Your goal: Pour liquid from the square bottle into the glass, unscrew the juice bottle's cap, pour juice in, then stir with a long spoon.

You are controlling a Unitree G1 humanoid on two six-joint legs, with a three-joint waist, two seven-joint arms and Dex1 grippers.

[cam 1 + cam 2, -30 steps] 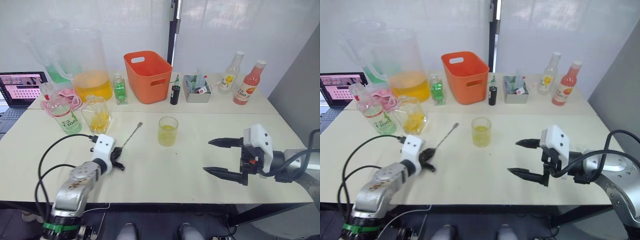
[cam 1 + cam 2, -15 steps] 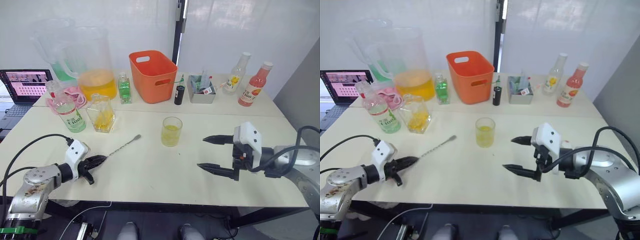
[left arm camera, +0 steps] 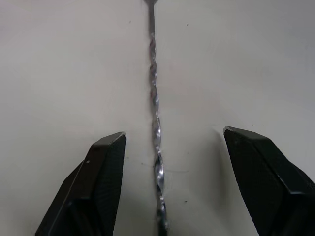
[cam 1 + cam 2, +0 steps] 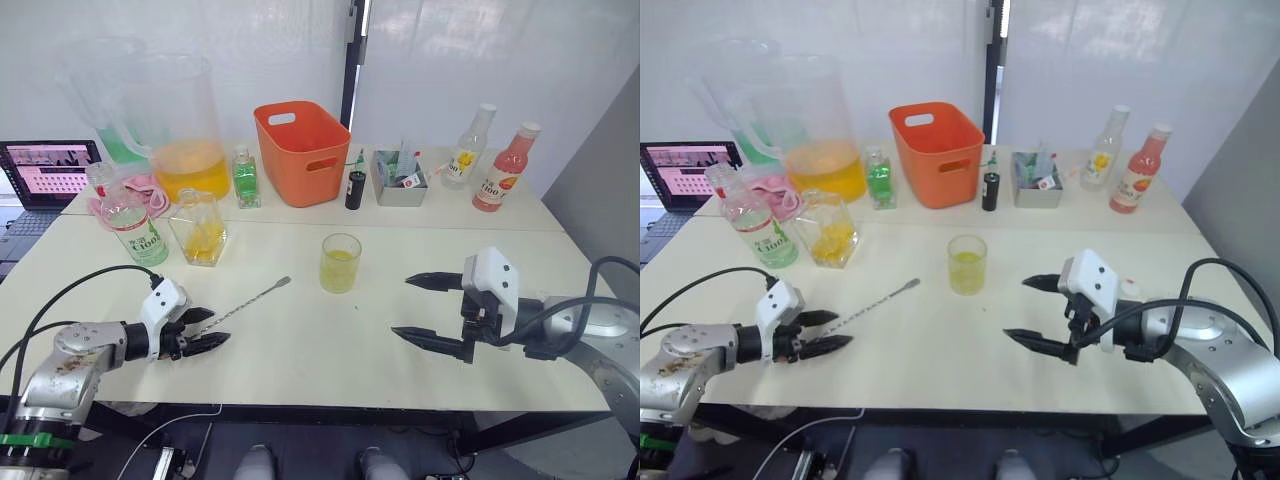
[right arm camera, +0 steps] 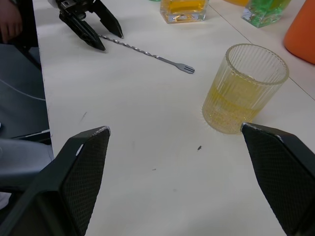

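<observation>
Head stereo pair looks down over bench (image 4: 300,350); left wrist camera sits close over the long spoon (image 3: 155,113), right one sees it from farther off.

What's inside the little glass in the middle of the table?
The glass holds yellow liquid, filling roughly its lower half. Nothing else is in it; the long spoon lies on the table beside it, between the open left gripper's fingers.

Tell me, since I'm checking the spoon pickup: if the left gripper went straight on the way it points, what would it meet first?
The long spoon: its twisted handle lies on the table between the open fingers of the left gripper, running straight ahead.
</observation>
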